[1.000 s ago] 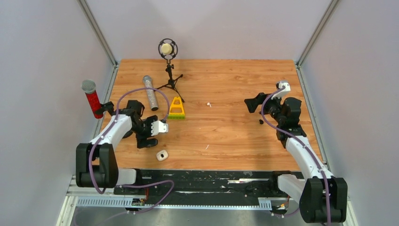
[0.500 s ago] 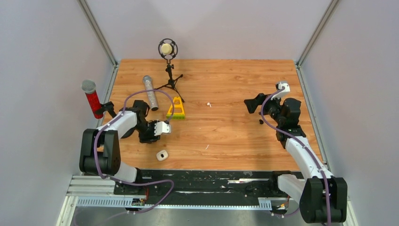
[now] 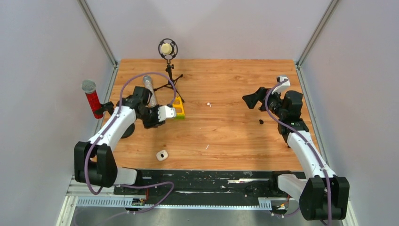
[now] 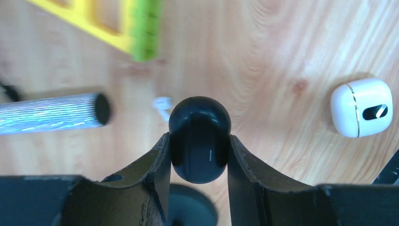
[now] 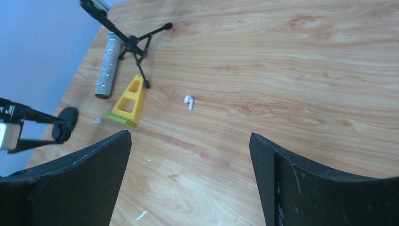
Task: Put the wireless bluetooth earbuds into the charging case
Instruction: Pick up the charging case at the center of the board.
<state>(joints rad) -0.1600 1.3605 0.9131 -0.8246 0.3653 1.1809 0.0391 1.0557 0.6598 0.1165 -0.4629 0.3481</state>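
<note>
The white charging case [image 3: 162, 155] lies shut near the table's front edge; it also shows at the right of the left wrist view [image 4: 361, 107]. One white earbud [image 3: 209, 104] rests mid-table, also seen as a white earbud [image 5: 188, 101] in the right wrist view. Another earbud [image 4: 163, 104] lies beside the silver microphone, partly hidden. My left gripper [image 4: 198, 139] is shut on a black oval object [image 4: 200, 136], held above the wood near the yellow wedge. My right gripper [image 5: 188, 136] stands open and empty, hovering at the right [image 3: 251, 100].
A yellow-green wedge [image 3: 178, 108], a silver microphone [image 3: 149, 89], a tripod microphone [image 3: 167, 51] and a red microphone [image 3: 92, 100] crowd the far left. A small black piece [image 3: 261, 122] lies near my right arm. White slivers [image 3: 206, 147] dot the wood.
My left gripper closed from open onto the black oval object and moved away from the front edge toward the yellow wedge. My right gripper shifted slightly farther back, still open.
</note>
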